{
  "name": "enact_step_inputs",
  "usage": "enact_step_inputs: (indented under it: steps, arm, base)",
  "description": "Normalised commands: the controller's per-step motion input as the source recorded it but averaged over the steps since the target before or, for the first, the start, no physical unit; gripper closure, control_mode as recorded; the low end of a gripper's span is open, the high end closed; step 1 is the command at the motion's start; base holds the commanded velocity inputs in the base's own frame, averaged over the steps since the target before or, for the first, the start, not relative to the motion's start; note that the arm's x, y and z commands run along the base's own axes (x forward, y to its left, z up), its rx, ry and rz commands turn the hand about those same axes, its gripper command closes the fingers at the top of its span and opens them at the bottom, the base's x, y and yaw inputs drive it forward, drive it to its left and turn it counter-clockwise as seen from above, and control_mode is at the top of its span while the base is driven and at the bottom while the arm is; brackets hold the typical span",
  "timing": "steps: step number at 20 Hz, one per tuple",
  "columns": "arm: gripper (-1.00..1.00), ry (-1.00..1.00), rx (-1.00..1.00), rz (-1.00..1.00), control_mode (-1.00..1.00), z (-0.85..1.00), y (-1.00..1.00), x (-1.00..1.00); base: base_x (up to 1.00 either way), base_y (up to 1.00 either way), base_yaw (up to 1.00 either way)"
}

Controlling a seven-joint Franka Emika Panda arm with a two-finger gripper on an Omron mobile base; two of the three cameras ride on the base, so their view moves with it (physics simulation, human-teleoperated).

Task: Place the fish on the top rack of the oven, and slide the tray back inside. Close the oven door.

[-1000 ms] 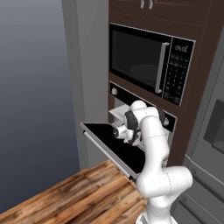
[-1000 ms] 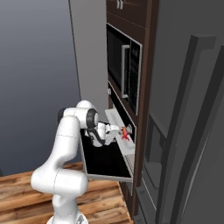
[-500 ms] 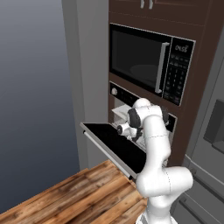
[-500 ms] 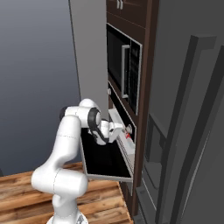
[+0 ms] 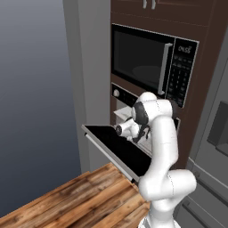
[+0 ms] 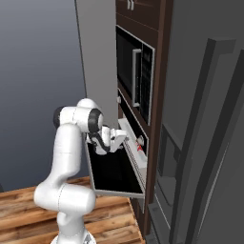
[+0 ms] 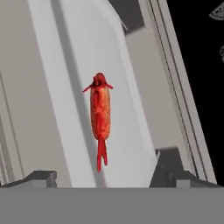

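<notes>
Center of the hand view, fish [image 7: 100, 116] sits on the tray [image 7: 52, 87], jaws released; next, push tray in.

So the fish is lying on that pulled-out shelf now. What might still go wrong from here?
1. The fish lies loose on the pale top rack; a quick push inward might slide it.
2. The open fingers have drawn back clear of it but might nudge it when pushing the tray in.
3. The oven door hangs open under the arm and might get bumped.
</notes>
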Motion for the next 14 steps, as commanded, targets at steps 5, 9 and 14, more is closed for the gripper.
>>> enact_step_inputs:
  steps: [5, 9, 14]
  arm:
    - [-1.0, 0.0, 0.0, 0.06, -1.0, 0.39, 0.71, -0.71]
    - [-1.0, -0.05, 0.0, 0.04, -1.0, 0.8, 0.74, -0.61]
    - [-1.0, -0.17, -0.07, 0.03, -1.0, 0.91, 0.59, -0.66]
  base:
    - [0.0, 0.0, 0.0]
    - [0.0, 0.0, 0.0]
    - [0.0, 0.0, 0.0]
